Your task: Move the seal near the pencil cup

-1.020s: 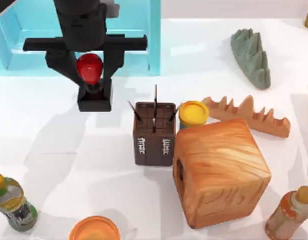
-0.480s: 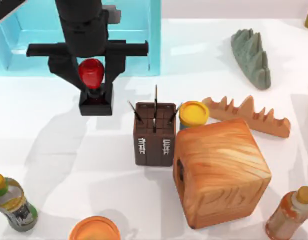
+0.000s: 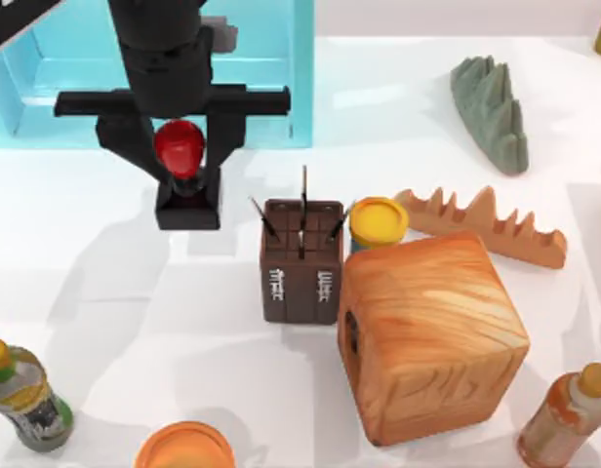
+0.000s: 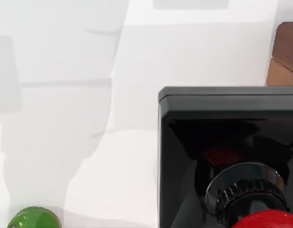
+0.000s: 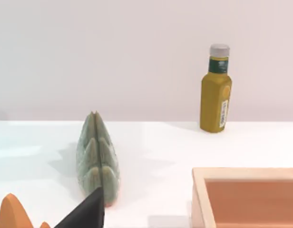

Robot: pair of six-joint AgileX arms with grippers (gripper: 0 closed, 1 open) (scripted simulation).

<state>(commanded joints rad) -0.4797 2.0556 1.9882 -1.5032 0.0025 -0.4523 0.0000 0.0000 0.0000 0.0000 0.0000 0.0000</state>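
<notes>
Seal (image 3: pixel 185 180) — base off table (image 3: pixel 135 292), left of pencil cup (image 3: pixel 301 261), apart | left pincer (image 3: pixel 180 148) clenched on red knob, fingers either side | step: carry/placement, seemingly nearly done | next: edge toward cup, release | right pincer (image 5: pixel 87 213): cannot tell.

Place: a rendered tabletop test scene, not a real room
Surface: plain glossy white bench (image 3: pixel 183 322)
Backdrop: blank pale wall (image 5: pixel 113 57)
Clutter: an unrelated mix, with a wooden cube (image 3: pixel 432 336) at 5 o'clock, drink bottles (image 3: pixel 22 395) at the edges, a turquoise bin (image 3: pixel 300 68) at 11 o'clock
</notes>
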